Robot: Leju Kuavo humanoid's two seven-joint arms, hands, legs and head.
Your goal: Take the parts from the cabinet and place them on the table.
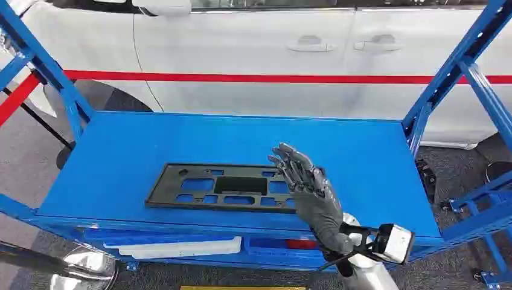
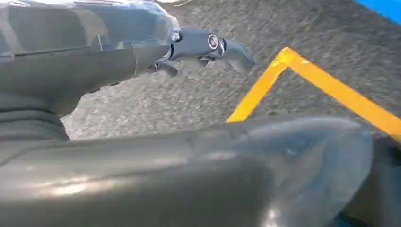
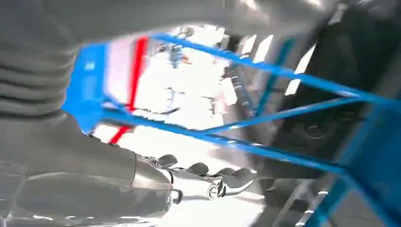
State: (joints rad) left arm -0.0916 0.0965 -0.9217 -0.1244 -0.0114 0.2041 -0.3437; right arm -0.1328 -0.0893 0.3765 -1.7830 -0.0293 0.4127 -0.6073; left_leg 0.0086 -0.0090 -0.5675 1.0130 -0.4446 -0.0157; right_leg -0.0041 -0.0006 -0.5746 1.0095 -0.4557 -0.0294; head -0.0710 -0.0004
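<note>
A flat black plastic panel (image 1: 205, 184) with several rectangular cutouts lies on the blue top shelf (image 1: 151, 139) of the cabinet, near its front edge. My right hand (image 1: 308, 187) reaches in from below with fingers stretched forward and apart, over the panel's right end; whether it touches the panel I cannot tell. It grips nothing. In the right wrist view the right hand (image 3: 189, 182) has straight fingers against the blue frame. My left hand (image 2: 142, 52) hangs over grey floor, fingers extended, holding nothing.
Slanted blue frame posts rise at the left (image 1: 54, 78) and right (image 1: 447, 78) of the shelf. A white car (image 1: 241, 48) stands close behind a red strap. On the lower shelf lie a white part (image 1: 181, 246) and a blue bin (image 1: 278, 246). Yellow tape (image 2: 326, 85) marks the floor.
</note>
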